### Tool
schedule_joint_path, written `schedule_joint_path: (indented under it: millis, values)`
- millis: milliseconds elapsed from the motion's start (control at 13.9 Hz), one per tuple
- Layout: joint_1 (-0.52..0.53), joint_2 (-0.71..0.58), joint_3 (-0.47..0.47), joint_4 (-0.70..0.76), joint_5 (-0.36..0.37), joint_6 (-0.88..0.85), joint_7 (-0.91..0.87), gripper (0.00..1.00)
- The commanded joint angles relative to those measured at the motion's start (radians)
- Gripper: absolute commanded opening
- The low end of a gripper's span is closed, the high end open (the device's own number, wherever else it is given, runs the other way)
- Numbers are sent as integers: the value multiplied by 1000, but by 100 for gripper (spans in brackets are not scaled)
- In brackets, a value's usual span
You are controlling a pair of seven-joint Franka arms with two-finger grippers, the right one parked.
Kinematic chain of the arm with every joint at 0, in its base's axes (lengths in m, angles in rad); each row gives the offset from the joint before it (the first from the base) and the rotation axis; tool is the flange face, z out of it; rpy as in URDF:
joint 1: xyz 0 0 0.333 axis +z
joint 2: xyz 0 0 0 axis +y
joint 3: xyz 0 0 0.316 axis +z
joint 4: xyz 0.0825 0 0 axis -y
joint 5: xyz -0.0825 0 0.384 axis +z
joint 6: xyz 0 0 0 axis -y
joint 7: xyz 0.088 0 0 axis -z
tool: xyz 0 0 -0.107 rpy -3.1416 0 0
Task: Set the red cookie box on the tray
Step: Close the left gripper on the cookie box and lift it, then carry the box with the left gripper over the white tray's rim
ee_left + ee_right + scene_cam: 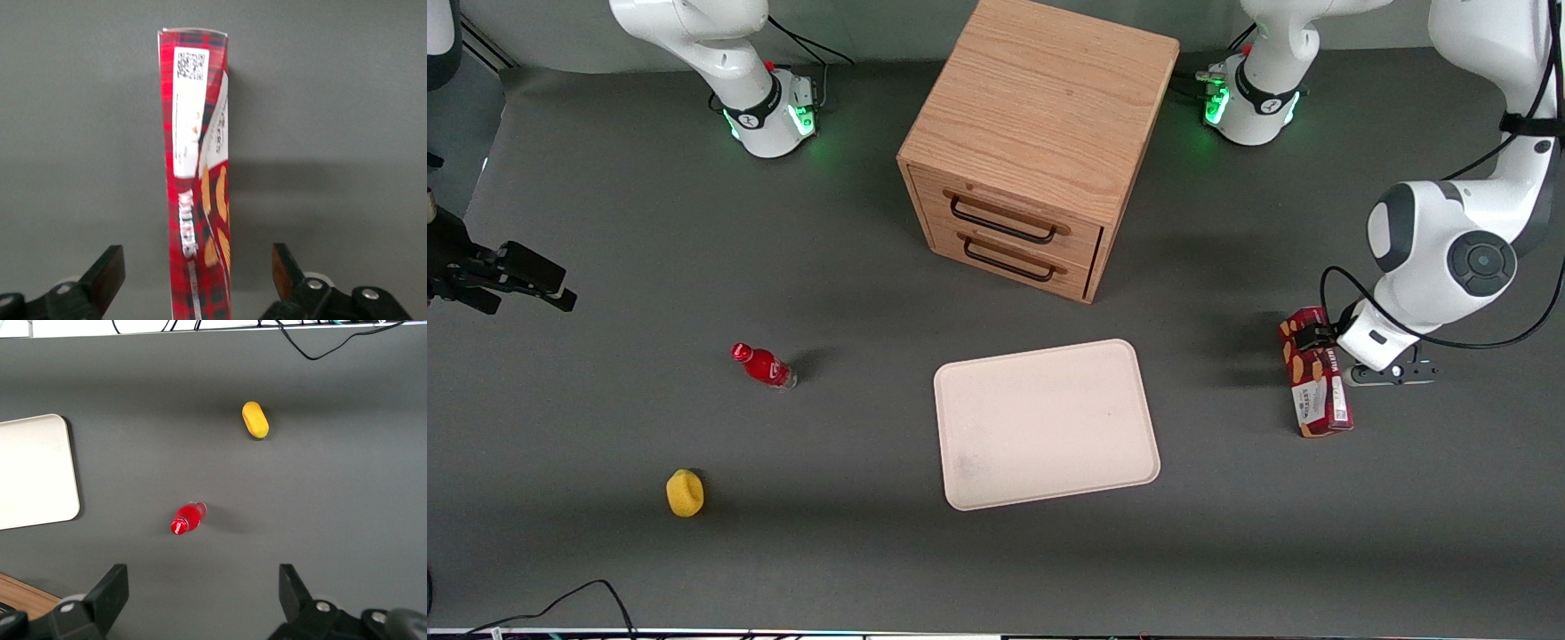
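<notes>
The red cookie box [1318, 384] lies on the grey table toward the working arm's end, well apart from the tray. In the left wrist view the box [197, 200] runs lengthwise between the two fingers, its white label patch at the end away from the gripper. The left arm's gripper [1312, 340] is well above the end of the box farther from the front camera. It is open [198, 263], with a gap between each finger and the box. The pale cream-pink tray [1047, 424] lies flat and bare near the table's middle, in front of the drawer cabinet; its corner also shows in the right wrist view [33, 473].
A wooden two-drawer cabinet [1040, 142] stands farther from the front camera than the tray. A small red bottle [763, 365] and a yellow object [685, 492] lie toward the parked arm's end of the table.
</notes>
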Motion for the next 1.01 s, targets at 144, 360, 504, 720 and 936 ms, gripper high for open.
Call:
schedule_joint_path:
  millis: [144,360,504,720,936]
  values:
    - [24,80,-7,64,14,33,67,68]
    - [18,95,-7,76,14,33,69,19]
    - [15,94,-8,79,14,31,69,8]
    - [-20,110,-16,175,-8,-59,23,0]
    - [-135,207,-16,459,-15,-335,-185,0]
